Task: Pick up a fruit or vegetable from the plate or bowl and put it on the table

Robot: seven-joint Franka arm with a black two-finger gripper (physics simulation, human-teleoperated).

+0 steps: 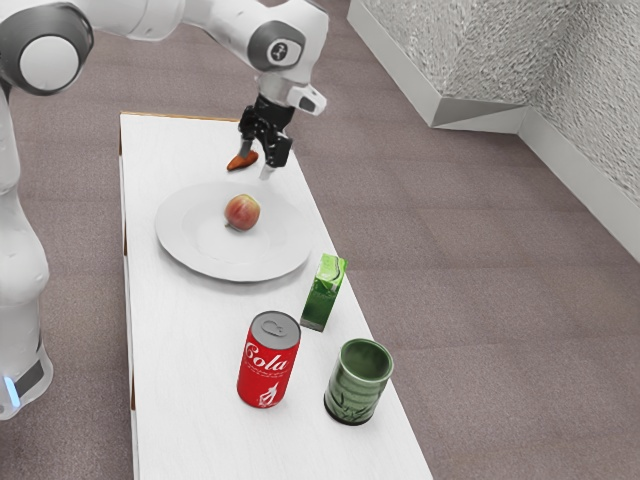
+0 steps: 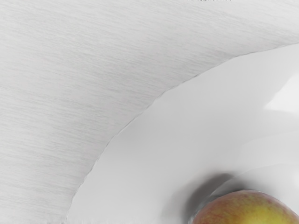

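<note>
The black gripper [image 1: 257, 163] is over the table's far end, beyond the plate, its fingers apart with no item visible between them. Close by one finger, an orange, elongated vegetable [image 1: 242, 161] appears to lie on the table outside the plate's rim; whether the finger touches it I cannot tell. A red-yellow apple [image 1: 242, 212] rests on the white plate [image 1: 184, 244]. In the wrist view, part of the apple [image 2: 247, 210] lies on the plate [image 2: 154, 140], beside its dark shadow.
The white table [image 1: 185, 380] also holds a green carton [image 1: 323, 292] near the plate, a red cola can [image 1: 268, 360] and a green cup [image 1: 358, 382]. A textured wall [image 1: 500, 60] rises beyond the floor at the exterior view's upper right.
</note>
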